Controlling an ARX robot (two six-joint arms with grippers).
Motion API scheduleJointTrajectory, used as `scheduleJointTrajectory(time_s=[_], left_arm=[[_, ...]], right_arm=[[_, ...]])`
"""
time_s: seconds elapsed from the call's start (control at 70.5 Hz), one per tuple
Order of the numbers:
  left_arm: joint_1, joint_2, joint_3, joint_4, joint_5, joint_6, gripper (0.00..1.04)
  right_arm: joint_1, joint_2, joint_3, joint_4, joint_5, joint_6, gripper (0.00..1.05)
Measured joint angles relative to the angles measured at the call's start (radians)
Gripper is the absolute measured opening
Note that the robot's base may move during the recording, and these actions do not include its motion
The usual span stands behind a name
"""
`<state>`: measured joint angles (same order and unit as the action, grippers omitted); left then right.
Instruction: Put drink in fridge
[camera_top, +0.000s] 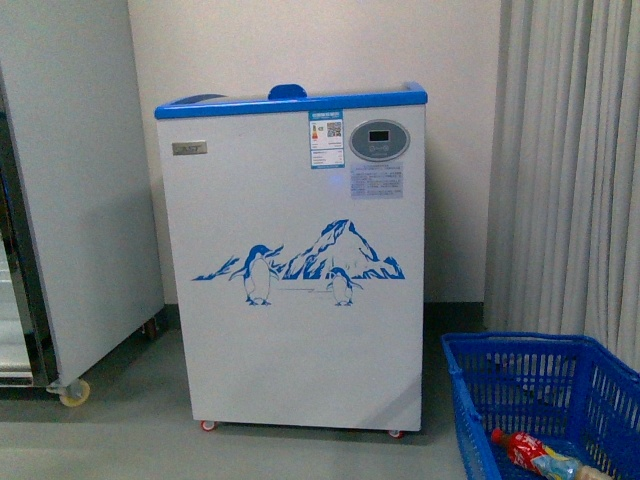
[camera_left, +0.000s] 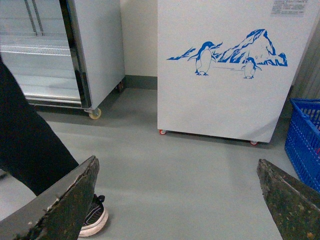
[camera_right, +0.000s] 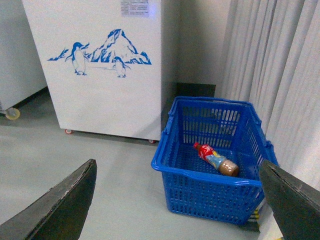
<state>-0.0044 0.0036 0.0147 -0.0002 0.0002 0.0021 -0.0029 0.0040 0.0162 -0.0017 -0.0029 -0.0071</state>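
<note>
One drink (camera_right: 216, 160) lies on its side in the one blue basket (camera_right: 200, 176), which sits on the floor just right of the one fridge (camera_top: 300, 300). One grey cabinet (camera_top: 80, 150) stands left of the fridge. Both arms hang above the floor, facing the fridge. The left end effector (camera_left: 176, 162) and the right end effector (camera_right: 177, 164) are spread wide and empty.

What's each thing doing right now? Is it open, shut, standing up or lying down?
fridge: standing upright, lid looks shut.
drink: lying on its side in the basket, red cap on.
blue basket: upright on the floor, holding the drink.
left gripper: open, empty.
right gripper: open, empty.
</note>
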Motion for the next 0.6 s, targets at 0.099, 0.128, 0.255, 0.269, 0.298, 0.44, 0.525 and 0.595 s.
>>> scheduleJointTrajectory(time_s=[0.099, 0.128, 0.255, 0.269, 0.298, 0.44, 0.525, 0.595], left_arm=[[0.0, 0.0, 0.0, 0.0, 0.0, 0.0, 0.97], [0.0, 0.0, 0.0, 0.0, 0.0, 0.0, 0.97], [0.0, 0.0, 0.0, 0.0, 0.0, 0.0, 0.97], [0.0, 0.0, 0.0, 0.0, 0.0, 0.0, 0.97], [0.0, 0.0, 0.0, 0.0, 0.0, 0.0, 0.97], [0.0, 0.0, 0.0, 0.0, 0.0, 0.0, 0.97], [0.0, 0.0, 0.0, 0.0, 0.0, 0.0, 0.97], [0.0, 0.0, 0.0, 0.0, 0.0, 0.0, 0.97]], right_arm=[[0.0, 0.0, 0.0, 0.0, 0.0, 0.0, 0.97], [0.0, 0.0, 0.0, 0.0, 0.0, 0.0, 0.97], [0.0, 0.0, 0.0, 0.0, 0.0, 0.0, 0.97], [0.0, 0.0, 0.0, 0.0, 0.0, 0.0, 0.97], [0.0, 0.0, 0.0, 0.0, 0.0, 0.0, 0.97], [0.0, 0.0, 0.0, 0.0, 0.0, 0.0, 0.97], [0.0, 0.0, 0.0, 0.0, 0.0, 0.0, 0.97], [0.0, 0.0, 0.0, 0.0, 0.0, 0.0, 0.97]])
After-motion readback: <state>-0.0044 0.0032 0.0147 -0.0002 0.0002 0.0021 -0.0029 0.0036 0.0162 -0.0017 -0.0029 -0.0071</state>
